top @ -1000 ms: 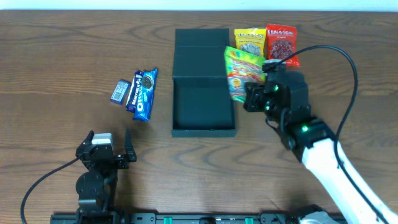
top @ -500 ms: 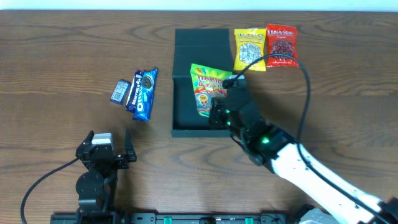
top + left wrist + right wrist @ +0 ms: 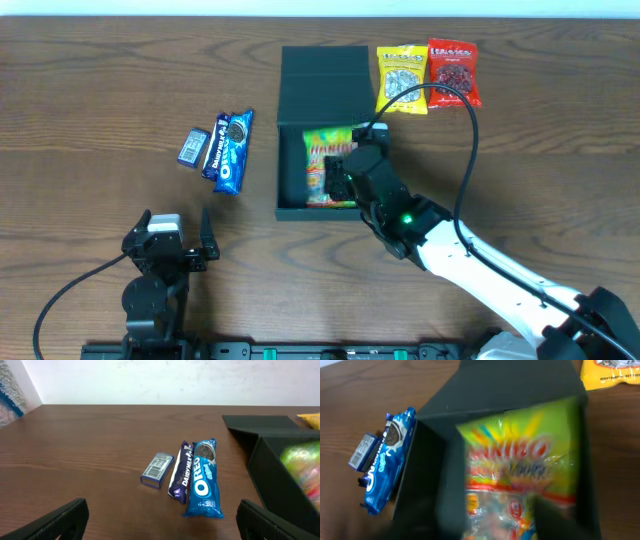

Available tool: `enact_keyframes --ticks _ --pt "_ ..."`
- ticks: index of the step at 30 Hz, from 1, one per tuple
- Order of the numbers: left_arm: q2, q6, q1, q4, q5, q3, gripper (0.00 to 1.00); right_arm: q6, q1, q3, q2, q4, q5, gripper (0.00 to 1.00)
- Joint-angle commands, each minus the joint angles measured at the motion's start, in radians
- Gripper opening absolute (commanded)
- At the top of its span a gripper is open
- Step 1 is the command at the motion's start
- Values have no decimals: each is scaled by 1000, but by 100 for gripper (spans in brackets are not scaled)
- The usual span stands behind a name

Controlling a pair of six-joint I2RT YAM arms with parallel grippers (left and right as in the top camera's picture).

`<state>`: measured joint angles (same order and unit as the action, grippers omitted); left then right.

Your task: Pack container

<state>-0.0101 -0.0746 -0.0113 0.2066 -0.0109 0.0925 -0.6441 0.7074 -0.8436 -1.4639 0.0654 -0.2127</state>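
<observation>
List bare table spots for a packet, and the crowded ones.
Bare: table left of the blue box; in front of the container beside the left gripper; right of the red packet. Crowded: inside the container, with right gripper and gummy bag.

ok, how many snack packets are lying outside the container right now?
5. Left of the container: small blue packet, Dairy Milk bar, Oreo pack, side by side. Far right of it: yellow bag, red bag. The right arm may hide more.
</observation>
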Motion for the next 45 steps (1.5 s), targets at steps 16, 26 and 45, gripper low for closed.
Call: enact_keyframes --ticks 16,26,45 --pt "6 8 -3 9 19 -28 95 223 5 -34 204 7 -99 99" --pt "6 8 -3 9 18 -28 95 171 7 -34 390 402 -11 99" --pt "6 20 -2 4 -88 -28 95 106 6 -34 989 949 30 99"
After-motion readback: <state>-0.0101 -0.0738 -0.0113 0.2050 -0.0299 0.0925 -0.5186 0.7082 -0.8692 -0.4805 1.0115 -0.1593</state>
